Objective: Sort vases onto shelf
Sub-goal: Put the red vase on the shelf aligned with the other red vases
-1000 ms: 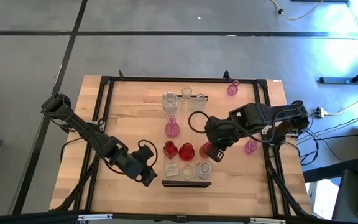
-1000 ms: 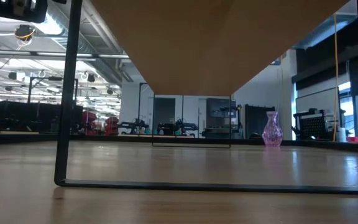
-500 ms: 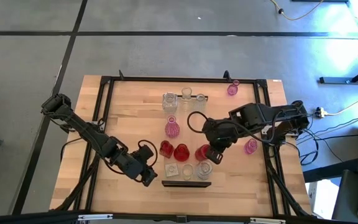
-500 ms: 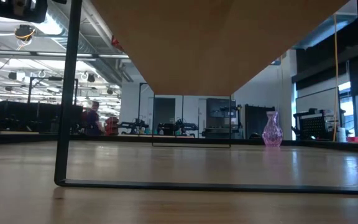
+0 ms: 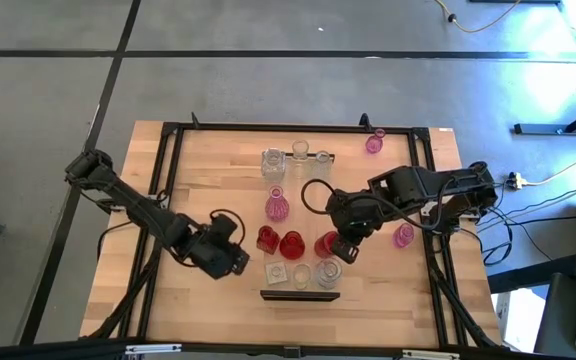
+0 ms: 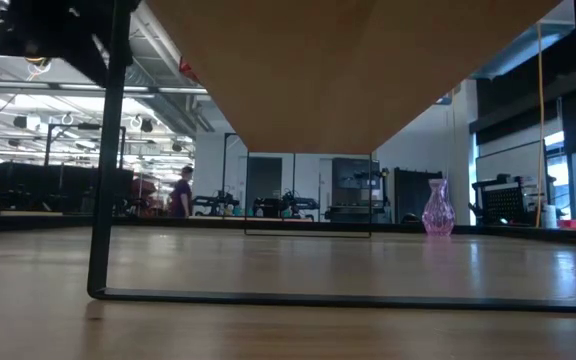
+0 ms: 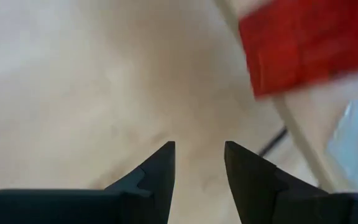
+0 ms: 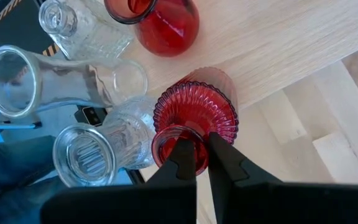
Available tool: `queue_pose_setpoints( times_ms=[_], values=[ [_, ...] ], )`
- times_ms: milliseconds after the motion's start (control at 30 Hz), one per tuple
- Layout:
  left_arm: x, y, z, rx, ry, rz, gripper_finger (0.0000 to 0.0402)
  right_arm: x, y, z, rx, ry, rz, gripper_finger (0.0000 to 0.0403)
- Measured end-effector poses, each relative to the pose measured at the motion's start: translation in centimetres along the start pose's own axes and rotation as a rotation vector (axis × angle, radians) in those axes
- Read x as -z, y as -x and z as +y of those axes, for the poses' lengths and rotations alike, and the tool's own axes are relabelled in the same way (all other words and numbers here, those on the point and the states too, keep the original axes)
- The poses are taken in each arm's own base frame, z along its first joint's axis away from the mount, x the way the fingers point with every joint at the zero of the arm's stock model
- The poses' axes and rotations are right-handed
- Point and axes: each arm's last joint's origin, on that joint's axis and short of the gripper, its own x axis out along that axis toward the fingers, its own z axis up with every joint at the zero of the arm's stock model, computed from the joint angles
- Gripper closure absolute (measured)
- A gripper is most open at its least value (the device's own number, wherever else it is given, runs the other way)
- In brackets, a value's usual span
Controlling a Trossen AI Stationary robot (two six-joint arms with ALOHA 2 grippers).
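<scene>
The shelf (image 5: 300, 294) is a raised light-wood board running down the table's middle from front to back; its underside (image 6: 348, 60) fills the top of the low view. On it stand a row of clear vases (image 5: 301, 275) and, behind them, red vases (image 5: 292, 243). My right gripper (image 8: 202, 158) is shut on the right-hand red ribbed vase (image 5: 326, 245). My left gripper (image 7: 199, 171) stands open at the shelf's left side (image 5: 233, 260), pointing at the left-hand red vase (image 5: 266, 238), with nothing between its fingers. My right gripper pinches the rim of the red ribbed vase's mouth (image 8: 199, 138), one finger inside the mouth and one outside. The fingers come from above, slanting down. The vase leans under them over the shelf's edge; whether its base rests on the board, I cannot tell.
Clear vases (image 5: 273, 162) stand in a group toward the far edge. Pink vases (image 5: 403, 235) stand at mid-table (image 5: 278, 207), at the far right corner (image 5: 375, 143) and by the right arm; one pink vase (image 6: 438, 210) shows in the low view. A person walks far behind (image 6: 182, 190).
My left gripper has gone from the table's near side toward its far edge and has turned toward the red vases at the shelf's left side, still open.
</scene>
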Motion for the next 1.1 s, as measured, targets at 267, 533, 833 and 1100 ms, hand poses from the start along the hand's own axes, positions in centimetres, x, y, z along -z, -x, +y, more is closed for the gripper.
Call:
queue_pose_setpoints(
  times_ms=[267, 533, 833, 1100],
  values=[
    [-2.4, -0.6, -0.6, 0.059, -0.02, -0.057, 0.027, -0.4, 0.0, -0.4, 0.003, -0.018, -0.006, 0.04],
    [-2.6, -0.6, -0.8, 0.087, -0.035, -0.053, 0.027, -0.8, 0.0, -0.7, -0.003, -0.025, -0.007, 0.04],
    [-2.7, -0.6, -1.3, 0.133, -0.056, -0.061, 0.027, -1.2, -0.7, -0.6, -0.029, -0.009, 0.047, 0.04],
    [-2.9, -0.6, -1.4, 0.146, -0.077, -0.055, 0.027, -1.5, -1.6, -0.3, -0.031, 0.006, 0.069, 0.04]
  ],
)
